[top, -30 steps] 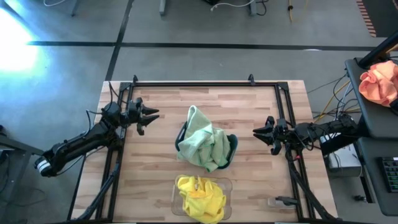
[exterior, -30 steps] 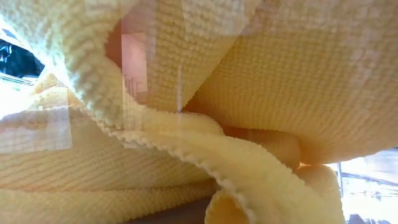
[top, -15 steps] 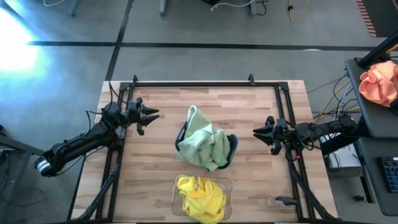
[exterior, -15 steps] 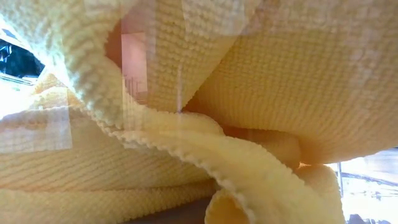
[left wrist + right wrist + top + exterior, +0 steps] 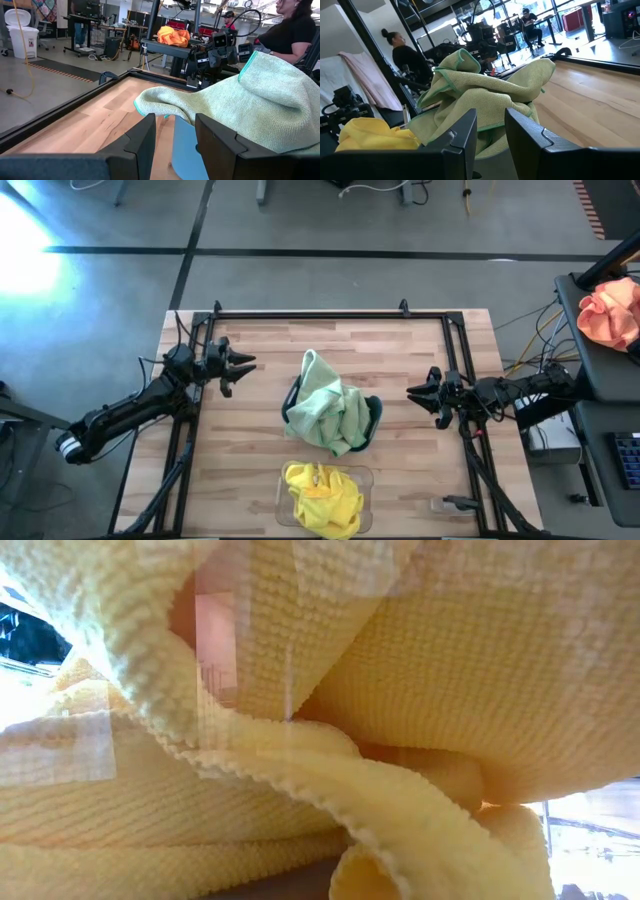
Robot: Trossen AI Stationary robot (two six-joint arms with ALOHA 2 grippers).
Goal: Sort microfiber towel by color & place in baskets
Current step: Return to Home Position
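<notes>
Closest in, finds yellow microfiber towels (image 5: 320, 498) heaped in the clear basket (image 5: 363, 477), short of both claws and midway between them. Farther on, shows pale green microfiber towels (image 5: 330, 412) mounded over the dark teal basket (image 5: 374, 412), straight ahead of the left gripper (image 5: 240, 368) and the right gripper (image 5: 415, 393), touching neither. Shows both claws parted and empty, facing across the wooden table (image 5: 250, 460). Beyond the right gripper, spots an orange cloth (image 5: 610, 312) off the table.

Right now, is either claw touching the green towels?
Apart. The high view shows bare table between the green towels and both the left claw and the right claw.
</notes>
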